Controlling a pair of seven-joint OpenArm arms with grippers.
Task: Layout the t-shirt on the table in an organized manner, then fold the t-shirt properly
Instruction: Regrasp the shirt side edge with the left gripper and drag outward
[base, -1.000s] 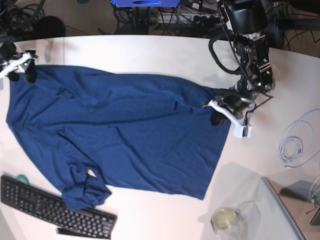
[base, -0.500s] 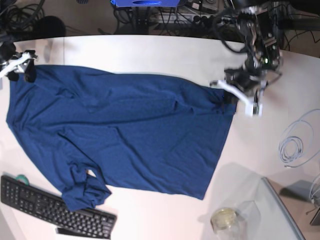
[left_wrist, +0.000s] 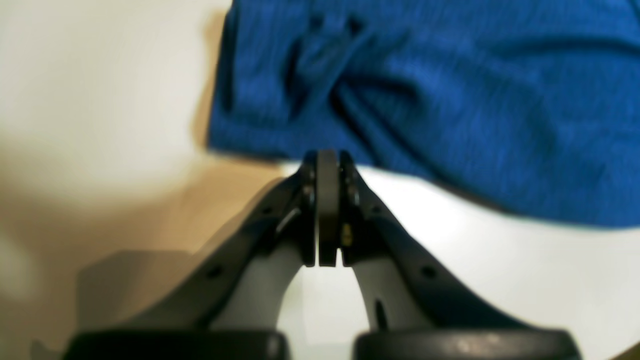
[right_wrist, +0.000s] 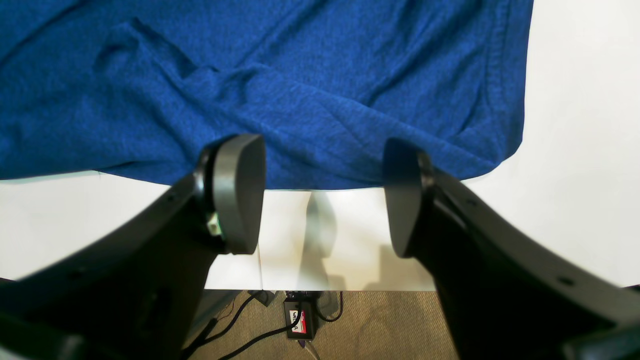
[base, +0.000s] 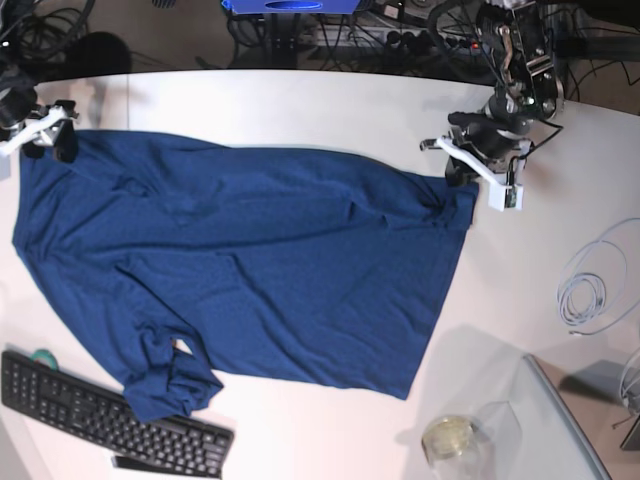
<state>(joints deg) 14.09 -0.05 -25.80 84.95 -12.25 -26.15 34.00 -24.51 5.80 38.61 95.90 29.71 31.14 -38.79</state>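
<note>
The dark navy t-shirt (base: 240, 260) lies spread over the white table (base: 300, 100), with one sleeve bunched at the front left (base: 170, 385). My left gripper (base: 462, 170) is shut at the shirt's far right corner. In the blurred left wrist view its tips (left_wrist: 327, 160) sit right at the shirt's edge (left_wrist: 450, 100), with no cloth visible between the pads. My right gripper (base: 45, 135) is open at the shirt's far left corner. In the right wrist view its fingertips reach over the shirt's hem (right_wrist: 300, 100).
A black keyboard (base: 110, 420) lies at the front left, touching the bunched sleeve. A grey translucent tray (base: 560, 420) and a small glass jar (base: 447, 437) stand front right. A coiled white cable (base: 585, 290) lies at the right. Floor and cables (right_wrist: 300, 320) show past the table edge.
My left gripper has moved away and to the right. The right gripper has stayed in place.
</note>
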